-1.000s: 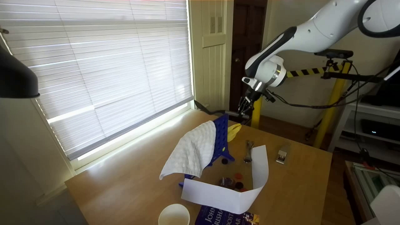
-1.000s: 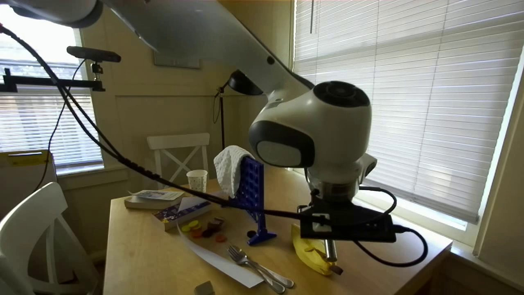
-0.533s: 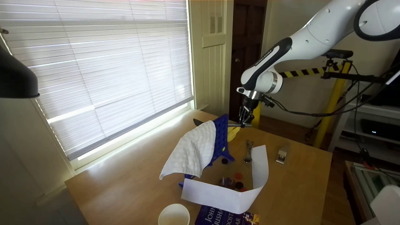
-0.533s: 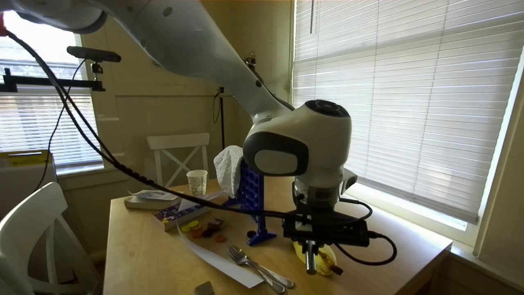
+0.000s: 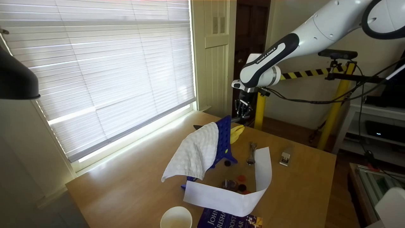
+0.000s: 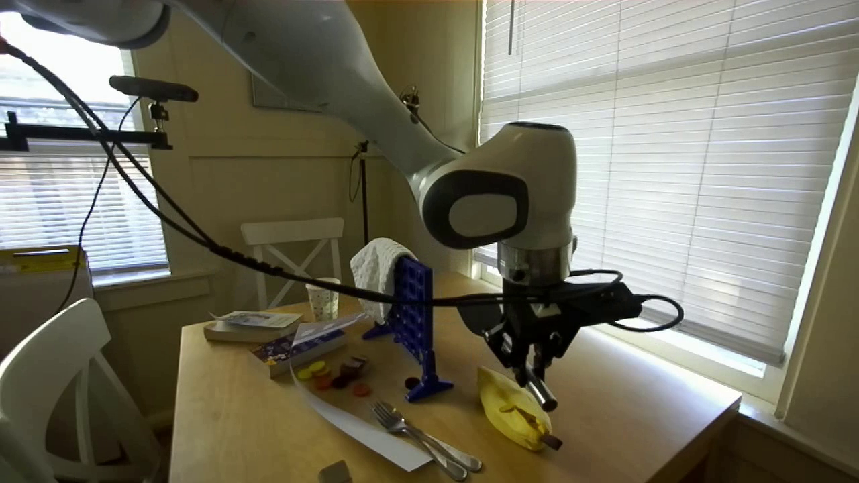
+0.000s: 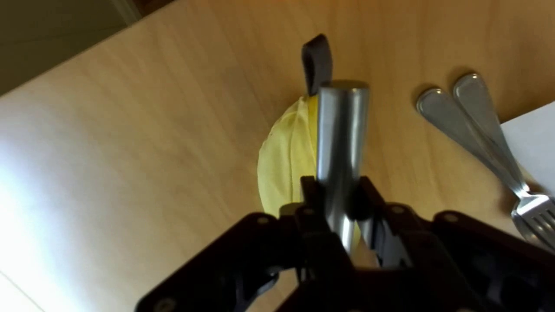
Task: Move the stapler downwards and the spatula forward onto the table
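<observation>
My gripper [image 6: 531, 377] is shut on the silver handle of the spatula [image 6: 541, 394], raised over the table [image 6: 604, 429] near the yellow banana-like item. From the wrist camera, the handle [image 7: 342, 130] sticks out between the dark fingers [image 7: 310, 190] and covers part of that yellow item. In an exterior view, the dark blade end of the spatula [image 5: 197, 127] shows beyond the blue stand, which hides the middle. A small dark object with a pale patch, the stapler [image 5: 285, 158], lies on the table, well away from my gripper [image 5: 242, 119].
The upright blue stand [image 5: 224, 136] carries a white towel [image 5: 193, 152]. Nearby lie the yellow item [image 6: 513, 412], cutlery [image 6: 429, 439], a bent paper strip [image 5: 221, 198] and small discs [image 6: 322, 376]. A cup [image 5: 176, 218] and book [image 5: 227, 218] are farther off.
With the spatula still held, my gripper dipped and then rose. The spatula's blade end now hangs lower than a second ago.
</observation>
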Robot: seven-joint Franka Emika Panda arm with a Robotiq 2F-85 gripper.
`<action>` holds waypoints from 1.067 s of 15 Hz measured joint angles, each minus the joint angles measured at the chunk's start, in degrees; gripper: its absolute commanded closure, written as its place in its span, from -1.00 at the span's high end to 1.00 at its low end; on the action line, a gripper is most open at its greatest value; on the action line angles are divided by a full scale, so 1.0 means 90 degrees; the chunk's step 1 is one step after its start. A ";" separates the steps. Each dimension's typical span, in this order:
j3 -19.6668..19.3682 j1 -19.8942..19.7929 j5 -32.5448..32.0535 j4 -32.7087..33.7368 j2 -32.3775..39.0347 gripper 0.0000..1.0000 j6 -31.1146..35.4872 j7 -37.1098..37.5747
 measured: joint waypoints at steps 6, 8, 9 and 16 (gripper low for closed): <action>0.0336 -0.0111 -0.0345 0.0837 0.0455 -0.87 -0.0049 -0.0587; 0.0466 -0.0243 -0.0344 0.1186 0.0736 -0.87 -0.0156 -0.0773; 0.0536 -0.0325 -0.0344 0.1361 0.0892 -0.87 -0.0218 -0.0863; 0.0784 -0.0697 -0.0342 0.2386 0.1910 -0.87 -0.0305 -0.1123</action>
